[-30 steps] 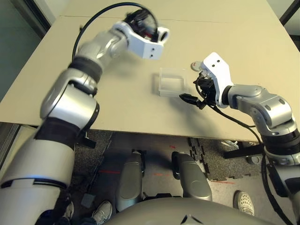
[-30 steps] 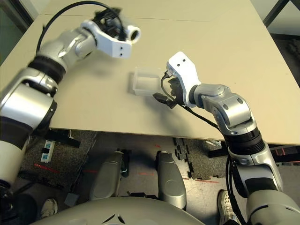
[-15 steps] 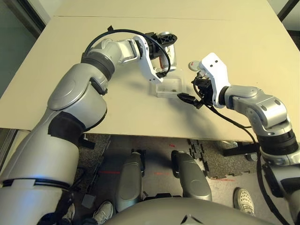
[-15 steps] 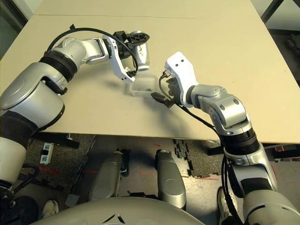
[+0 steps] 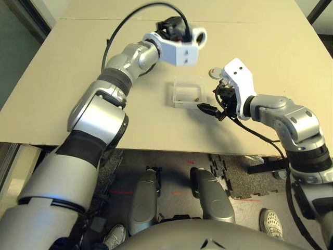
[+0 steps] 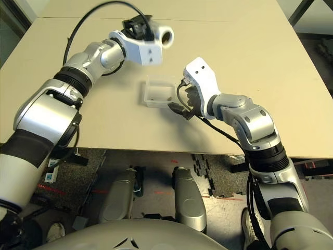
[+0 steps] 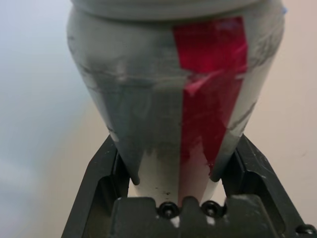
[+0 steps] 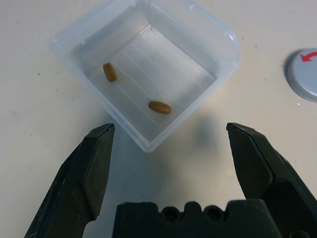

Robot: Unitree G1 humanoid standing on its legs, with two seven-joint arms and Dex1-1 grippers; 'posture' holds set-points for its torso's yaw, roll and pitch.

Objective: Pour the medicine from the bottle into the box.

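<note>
The right end effector (image 8: pixel 168 144) hangs just above the bench (image 5: pixel 62 83) at the near side, its two black fingers (image 8: pixel 94 163) spread wide with nothing between them, aimed at the box (image 8: pixel 148 74). The box, clear plastic, sits on the bench just beyond those fingers, apart from them. Two pieces of the medicine (image 8: pixel 159 107) lie on its floor, one near the middle and one toward a side wall. A loose grey cap (image 8: pixel 304 74) with a red mark rests on the bench at about 2 o'clock from the box, near but not touching it. Farther off, at about 12 o'clock from the box and raised clear of it, the left end effector (image 7: pixel 171 173) is clamped tight on the bottle (image 7: pixel 178 99).
</note>
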